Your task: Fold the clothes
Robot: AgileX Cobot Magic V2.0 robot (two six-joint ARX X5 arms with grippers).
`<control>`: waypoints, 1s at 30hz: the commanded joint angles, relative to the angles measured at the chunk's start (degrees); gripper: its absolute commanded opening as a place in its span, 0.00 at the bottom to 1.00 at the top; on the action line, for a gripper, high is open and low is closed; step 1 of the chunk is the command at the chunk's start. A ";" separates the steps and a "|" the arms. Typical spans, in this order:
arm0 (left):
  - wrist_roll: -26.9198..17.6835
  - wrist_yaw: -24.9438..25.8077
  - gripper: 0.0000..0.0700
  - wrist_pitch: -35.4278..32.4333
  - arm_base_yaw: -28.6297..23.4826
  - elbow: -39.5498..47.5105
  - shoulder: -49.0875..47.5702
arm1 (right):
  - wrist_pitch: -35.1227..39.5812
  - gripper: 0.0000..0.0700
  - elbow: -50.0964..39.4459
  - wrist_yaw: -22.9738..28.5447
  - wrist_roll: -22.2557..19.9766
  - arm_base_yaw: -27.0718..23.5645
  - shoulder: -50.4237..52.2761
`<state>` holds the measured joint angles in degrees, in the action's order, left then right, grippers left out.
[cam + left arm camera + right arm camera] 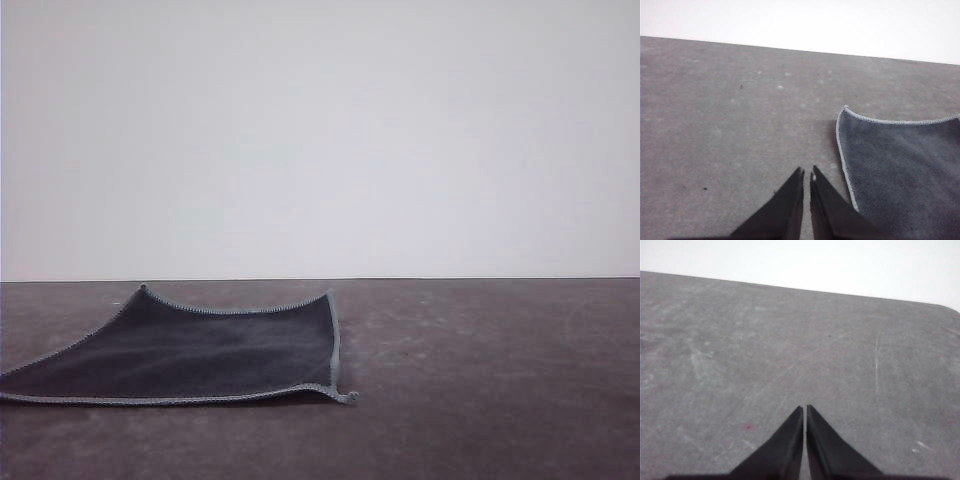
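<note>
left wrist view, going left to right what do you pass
bare table → left gripper, fingertips together → cloth, dark face up, grey stitched edge

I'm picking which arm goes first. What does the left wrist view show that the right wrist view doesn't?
Left wrist view: the cloth, dark face up with grey stitched edging, lying flat on the table beside the left gripper; one corner of it is in sight ahead of the fingertips.
Right wrist view: the right gripper over scuffed table, with a rounded table corner and a small red speck on the surface.
Both: grey tabletop, pale wall behind, and black fingers closed nearly tip to tip, holding nothing.
</note>
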<state>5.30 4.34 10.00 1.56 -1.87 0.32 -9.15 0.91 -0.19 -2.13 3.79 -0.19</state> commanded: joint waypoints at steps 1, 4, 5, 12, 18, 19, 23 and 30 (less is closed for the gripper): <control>-0.72 -0.07 0.02 -1.03 -0.02 1.07 -0.04 | 1.14 0.01 -0.24 0.15 0.02 0.07 -0.02; -0.70 -0.07 0.02 -1.03 -0.02 1.07 -0.04 | 1.38 0.01 -0.24 0.17 0.09 0.04 -0.02; -0.70 -0.07 0.02 -1.01 -0.02 1.07 -0.04 | 1.38 0.01 -0.24 0.13 0.24 0.04 -0.02; 1.45 -0.07 0.02 -1.05 -0.02 1.07 -0.02 | 0.96 0.01 -0.24 -0.46 4.67 0.11 -0.02; 6.32 -0.31 0.02 -0.48 -0.02 -0.95 0.49 | 1.05 0.01 0.62 -1.70 9.82 0.11 -0.10; 7.21 -0.83 0.02 -0.48 -0.02 -2.12 1.01 | 1.07 0.01 1.20 -1.68 11.10 0.11 -0.29; 10.64 -2.41 0.02 -0.59 -0.02 -8.37 6.31 | 1.38 0.01 5.36 -2.50 12.76 0.11 -3.55; 12.87 -1.01 0.02 2.29 0.13 -25.22 26.74 | 1.38 0.01 19.70 -5.98 12.59 0.22 -20.90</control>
<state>17.45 2.93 12.50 1.59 -24.62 24.46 -8.38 18.73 -5.73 9.52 3.81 -18.75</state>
